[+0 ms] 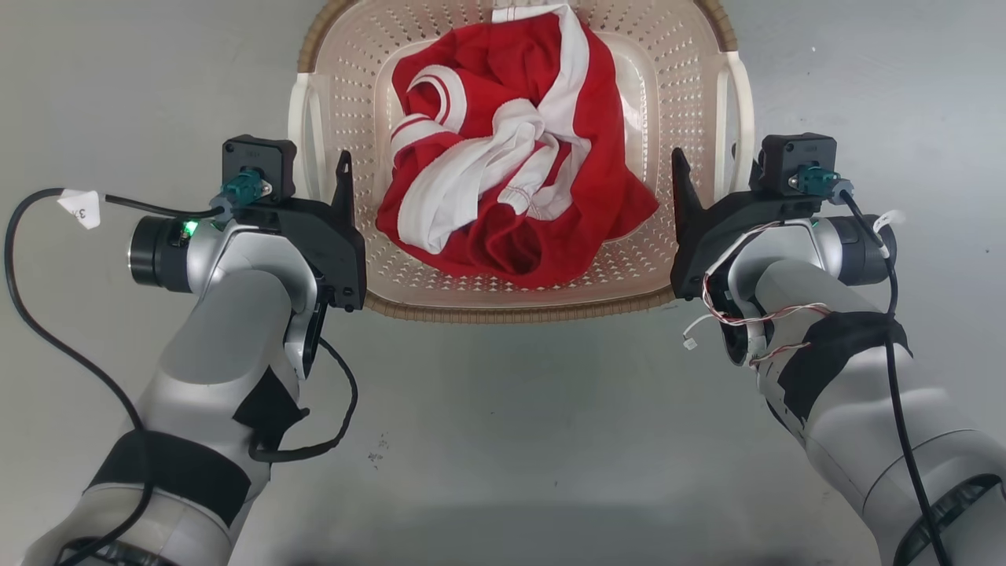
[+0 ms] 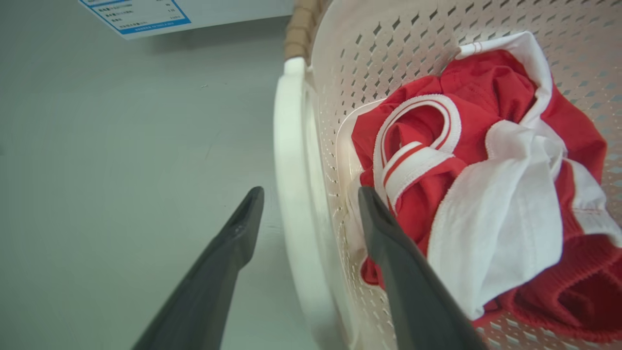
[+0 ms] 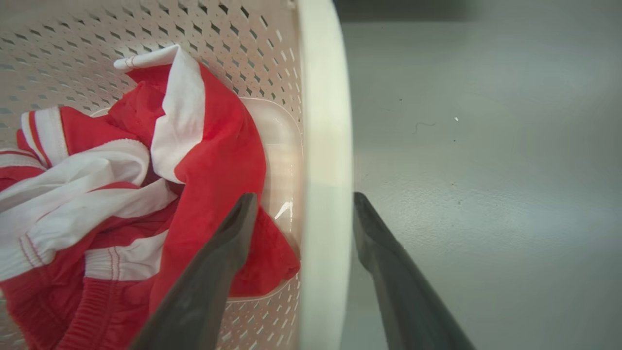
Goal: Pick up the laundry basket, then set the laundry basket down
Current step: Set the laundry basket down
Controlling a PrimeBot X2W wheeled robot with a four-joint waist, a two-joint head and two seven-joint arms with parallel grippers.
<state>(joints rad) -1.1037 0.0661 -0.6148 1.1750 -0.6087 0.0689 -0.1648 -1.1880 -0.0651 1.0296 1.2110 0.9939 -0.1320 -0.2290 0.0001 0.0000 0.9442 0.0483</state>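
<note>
On the grey floor [image 1: 503, 440] between my arms sits the laundry basket [image 1: 511, 313], with a red-and-white garment [image 1: 503, 157] heaped inside. My left end effector [image 2: 310, 194] is spread open astride the left white handle [image 2: 291, 146], 1 finger inside the basket and 1 outside. My right end effector [image 3: 303, 196] is likewise open, its 2 fingers astride the right handle [image 3: 324, 121].
</note>
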